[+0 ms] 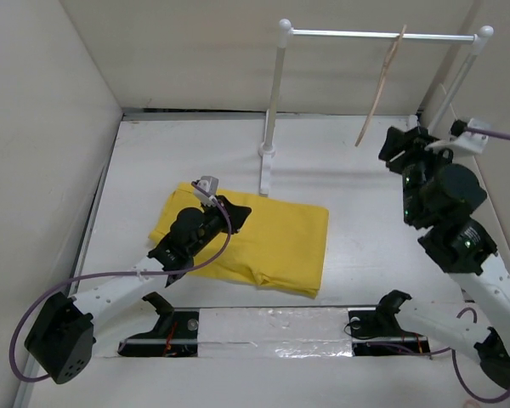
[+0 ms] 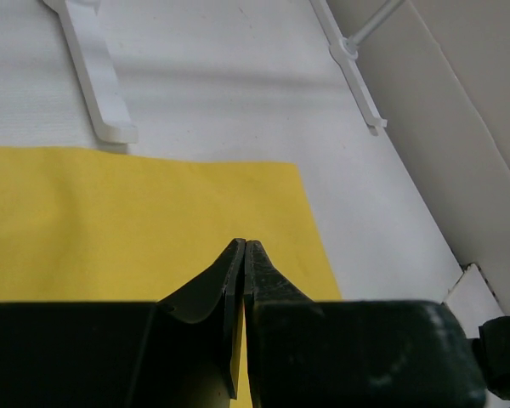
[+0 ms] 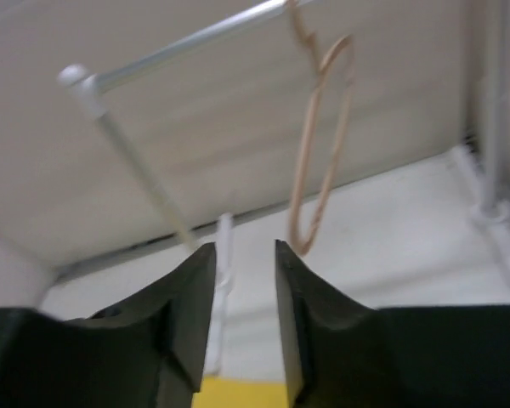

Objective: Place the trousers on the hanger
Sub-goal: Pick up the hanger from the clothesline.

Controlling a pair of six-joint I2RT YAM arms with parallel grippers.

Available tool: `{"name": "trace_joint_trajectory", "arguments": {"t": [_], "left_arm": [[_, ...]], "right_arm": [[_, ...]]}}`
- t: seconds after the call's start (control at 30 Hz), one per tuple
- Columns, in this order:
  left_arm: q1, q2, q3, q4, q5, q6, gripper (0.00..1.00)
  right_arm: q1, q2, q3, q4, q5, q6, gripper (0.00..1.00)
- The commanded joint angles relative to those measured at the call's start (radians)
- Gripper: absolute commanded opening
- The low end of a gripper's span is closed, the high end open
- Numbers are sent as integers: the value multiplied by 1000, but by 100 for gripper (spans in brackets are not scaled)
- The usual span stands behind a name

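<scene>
Yellow trousers lie near the rail, left gripper shut atop them; right gripper, parted, empty, faces the rail's hanger, likely grasping it next.

Two arms of white tubular links and bulky black joint housings are carrying thin purple cables; matte black, wedge-tipped fingers are forming the left hand and the right hand; small green lights are glowing on the right arm.
</scene>
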Motion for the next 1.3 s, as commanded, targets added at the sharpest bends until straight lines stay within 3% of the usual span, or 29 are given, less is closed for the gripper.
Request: {"name": "trace_joint_trajectory", "arguments": {"t": [0.0,0.03,0.1,0.13,0.17,0.23,0.3,0.5,0.53,0.67,0.83,1.0,1.17,1.27], "left_arm": [[-3,-45,23,17,24,30,0],[-3,-57,24,8,31,31,0],[-3,-69,12,20,37,28,8],[-3,-73,7,26,29,27,19],[-3,-73,7,25,25,24,22],[-3,-66,23,7,31,25,26],[-3,-66,23,3,38,28,26],[-3,-53,27,-6,15,28,26],[-3,-56,24,0,27,25,25],[-3,-51,13,13,9,24,25],[-3,-37,12,31,20,22,25],[-3,-39,23,10,23,27,25],[-3,-53,20,5,5,27,25],[-3,-54,18,17,21,27,25]], "right_arm": [[-169,132,104,-82,46,-108,57],[-219,182,151,-77,2,-134,72],[-367,241,203,-94,-131,-141,81],[-409,308,236,-106,-181,-127,83],[-443,340,282,-109,-234,-124,84],[-509,399,320,-108,-438,-124,86],[-509,477,365,-114,-435,-127,84],[-534,603,403,-128,-464,-119,70],[-546,602,380,-126,-470,-108,56],[-587,562,290,-59,-516,-81,36],[-620,560,277,-65,-556,-79,32],[-629,572,267,-70,-594,-88,35],[-649,574,256,-56,-628,-88,23],[-649,551,236,-22,-669,-96,8]]}}
